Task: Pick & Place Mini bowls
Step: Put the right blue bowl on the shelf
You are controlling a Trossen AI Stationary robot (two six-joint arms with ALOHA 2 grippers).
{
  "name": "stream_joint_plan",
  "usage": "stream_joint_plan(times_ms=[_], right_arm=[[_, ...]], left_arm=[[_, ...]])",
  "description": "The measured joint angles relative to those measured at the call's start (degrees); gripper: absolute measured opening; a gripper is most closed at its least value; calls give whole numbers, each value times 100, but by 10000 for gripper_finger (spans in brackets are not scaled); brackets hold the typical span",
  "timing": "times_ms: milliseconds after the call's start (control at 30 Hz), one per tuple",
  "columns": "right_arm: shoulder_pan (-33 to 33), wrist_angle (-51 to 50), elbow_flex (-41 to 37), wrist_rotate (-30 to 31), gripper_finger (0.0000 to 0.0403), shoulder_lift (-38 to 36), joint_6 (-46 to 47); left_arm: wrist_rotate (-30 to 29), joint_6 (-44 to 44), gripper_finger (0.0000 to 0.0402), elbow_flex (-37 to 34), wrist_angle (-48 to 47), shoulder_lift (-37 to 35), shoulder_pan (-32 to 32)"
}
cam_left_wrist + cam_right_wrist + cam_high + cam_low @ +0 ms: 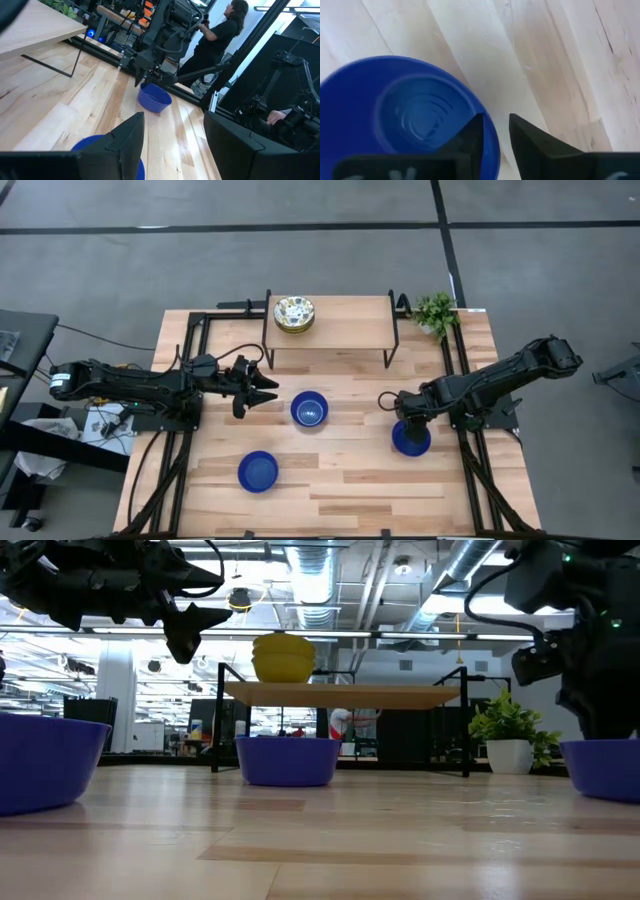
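Three cobalt blue mini bowls stand on their bases on the table: one in the middle (309, 409), one near the front left (258, 471), one on the right (413, 442). Several cream patterned mini bowls (294, 314) sit stacked on the raised shelf. My left gripper (272, 390) is open and hovers in the air just left of the middle bowl (90, 146). My right gripper (496, 122) points down at the right bowl (405, 115), open by a narrow gap, with one finger inside the rim and one outside. My right gripper straddles the right bowl's rim (492, 142) from above, one finger (470, 137) inside and one (530, 142) outside. A strip of table shows between the outer finger and the rim. Whether the inner finger touches the wall, I cannot tell. The bowl stands on the table.
A wooden shelf on black metal legs (330, 330) stands at the table's far edge, with a potted plant (436, 312) to its right. Black frame rails run along both table sides. Bare wood lies between the bowls. A person (220, 30) stands in the room beyond.
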Motion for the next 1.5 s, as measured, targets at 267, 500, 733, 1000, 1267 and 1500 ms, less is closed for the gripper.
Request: stream_joint_plan(times_ms=[267, 500, 733, 1000, 1267, 1500], right_arm=[[9, 179, -93, -47, 73, 238, -109], [9, 524, -262, -350, 69, 425, -51], [9, 564, -259, -449, 10, 325, -51], [13, 524, -152, -664, 3, 324, -49], [-14, 541, 445, -476, 1, 326, -373], [-245, 536, 1188, -454, 1, 328, -579]], left_arm=[[0, 0, 204, 0, 2, 0, 0], [1, 0, 204, 0, 6, 0, 0], [0, 0, 204, 0, 29, 0, -1], [-1, 0, 204, 0, 39, 0, 0], [0, 0, 204, 0, 56, 0, -1], [1, 0, 204, 0, 63, 0, 1]])
